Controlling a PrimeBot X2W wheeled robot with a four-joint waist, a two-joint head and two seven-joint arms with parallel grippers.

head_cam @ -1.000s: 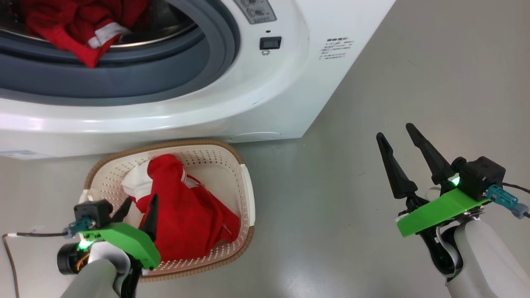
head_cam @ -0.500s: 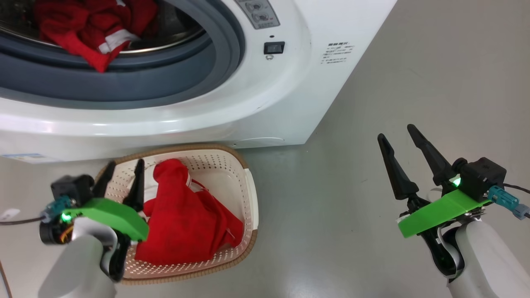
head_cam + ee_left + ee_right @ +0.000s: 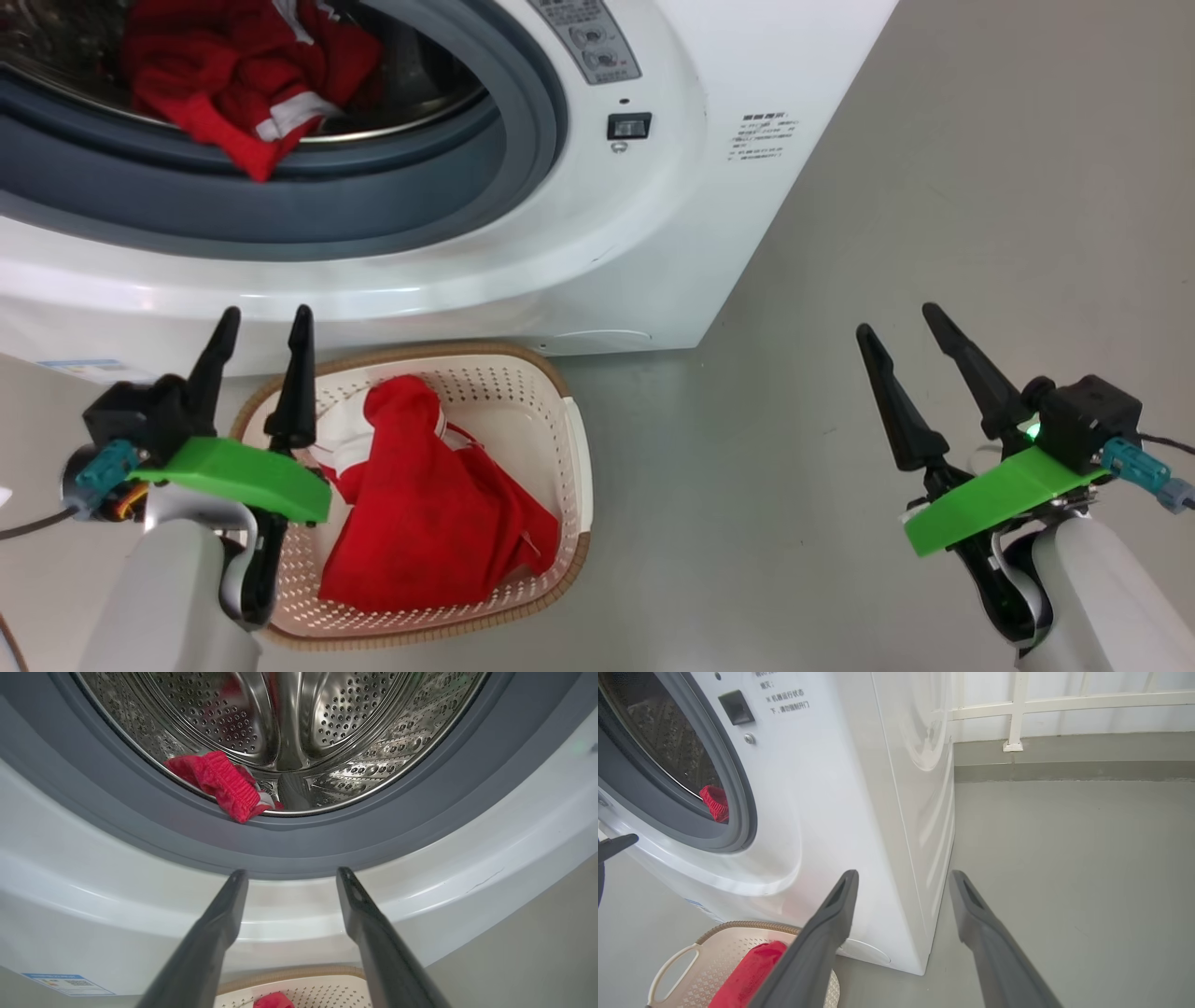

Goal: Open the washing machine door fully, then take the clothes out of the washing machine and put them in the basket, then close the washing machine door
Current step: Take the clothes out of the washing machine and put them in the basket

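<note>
Smooth grey floor runs back to a white railing. The washer gapes, red clothes spilling over its drum lip; more lie in the basket at its foot. Left fingers, apart, hang by the basket's rim; right fingers, apart, stand well aside.

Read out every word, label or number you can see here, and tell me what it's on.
"机器运行状态 下,请勿强制开门": the printed notice on the washing machine front, as best the right wrist view shows; the line above it is cut off.
The blue-bordered label low on the machine's front: too small to read.
The grey plate high on the machine's front: blurred, unreadable.
</note>
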